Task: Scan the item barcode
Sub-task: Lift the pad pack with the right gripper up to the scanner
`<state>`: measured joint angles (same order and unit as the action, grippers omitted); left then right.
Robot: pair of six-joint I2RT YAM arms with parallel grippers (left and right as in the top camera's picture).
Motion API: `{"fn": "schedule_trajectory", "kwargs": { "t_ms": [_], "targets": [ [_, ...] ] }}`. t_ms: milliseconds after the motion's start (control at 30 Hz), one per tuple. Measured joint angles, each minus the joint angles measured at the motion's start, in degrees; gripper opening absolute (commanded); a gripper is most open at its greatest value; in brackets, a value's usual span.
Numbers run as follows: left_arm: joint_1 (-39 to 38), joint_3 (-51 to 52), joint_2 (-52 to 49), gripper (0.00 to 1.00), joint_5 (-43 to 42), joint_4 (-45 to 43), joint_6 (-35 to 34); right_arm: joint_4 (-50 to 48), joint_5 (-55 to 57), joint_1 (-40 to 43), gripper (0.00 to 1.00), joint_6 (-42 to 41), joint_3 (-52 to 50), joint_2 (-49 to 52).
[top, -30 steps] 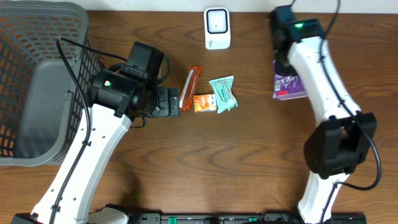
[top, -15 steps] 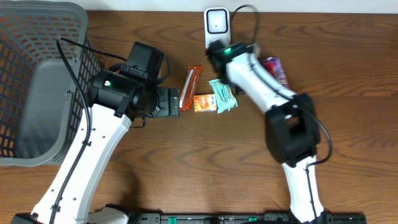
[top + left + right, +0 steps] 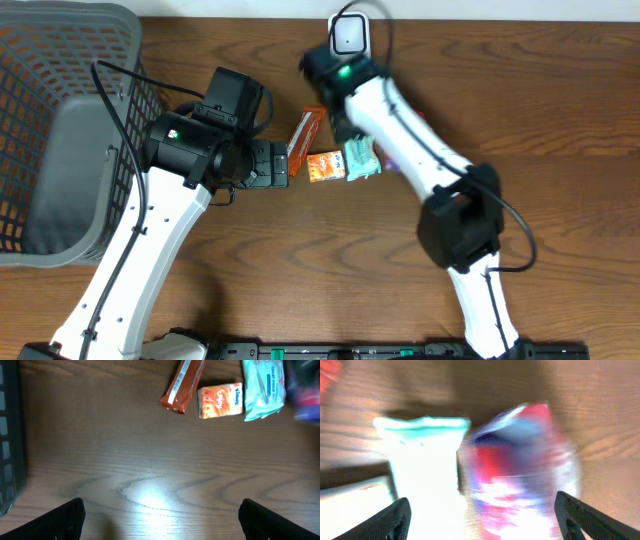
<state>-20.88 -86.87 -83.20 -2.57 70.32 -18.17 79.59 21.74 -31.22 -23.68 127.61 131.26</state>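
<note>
Orange pack (image 3: 220, 401): sideways brand mark, reads like Kleenex, not certain. Teal pack (image 3: 264, 387): dark print lines, too small to read. Red bar (image 3: 183, 385): white printed strip along edge, illegible.

The right arm (image 3: 392, 120) swung left, fingers (image 3: 387, 519) opening above the purple packet (image 3: 520, 475).

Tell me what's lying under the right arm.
A teal packet pokes out from beneath the right arm. Its wrist camera shows a red-and-blue packet beside that; overhead, the arm hides almost all of it.
</note>
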Motion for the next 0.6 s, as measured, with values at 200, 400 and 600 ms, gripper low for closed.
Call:
{"fn": "schedule_trajectory", "kwargs": {
  "t_ms": [200, 400, 600],
  "targets": [
    [0.0, 0.0, 0.0, 0.98, -0.02, -0.02, 0.0, 4.31, -14.82, 11.21, 0.93, 7.76, 6.67, -3.37],
    [0.0, 0.0, 0.0, 0.98, -0.02, -0.02, 0.0, 4.79, -30.32, 23.56, 0.88, 17.03, 1.31, -3.72],
    [0.0, 0.0, 0.0, 0.98, -0.02, -0.02, 0.0, -2.43, -44.44, 31.06, 0.82, 24.65, -13.27, -3.72]
  ]
}}
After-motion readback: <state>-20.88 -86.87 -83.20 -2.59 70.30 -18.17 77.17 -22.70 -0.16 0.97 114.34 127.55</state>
